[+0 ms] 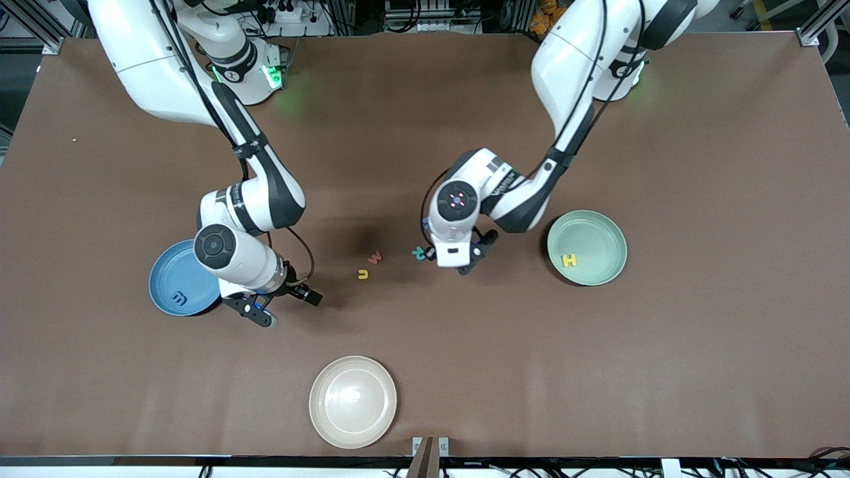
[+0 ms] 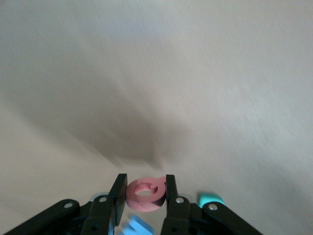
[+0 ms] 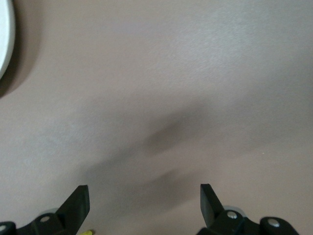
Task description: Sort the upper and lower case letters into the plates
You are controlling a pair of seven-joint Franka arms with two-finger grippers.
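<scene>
My left gripper [image 1: 468, 264] hangs low over the table between the loose letters and the mint green plate [image 1: 611, 229]. It is shut on a pink-red Q [image 2: 146, 195]. Under it lie a blue letter [image 2: 137, 226] and a teal letter [image 1: 419, 253], the teal letter [image 2: 210, 199] also showing in the left wrist view. A yellow H [image 1: 569, 260] lies in the green plate. A yellow u [image 1: 362, 273] and a pink-red w [image 1: 376, 257] lie mid-table. The blue plate [image 1: 166, 279] holds a blue m [image 1: 179, 299]. My right gripper [image 1: 260, 316] stands open and empty beside the blue plate.
A cream-white plate [image 1: 352, 401] sits near the table's front edge, nearer the front camera than the letters. Its rim [image 3: 4, 39] shows in the right wrist view. Brown tabletop stretches around both arms.
</scene>
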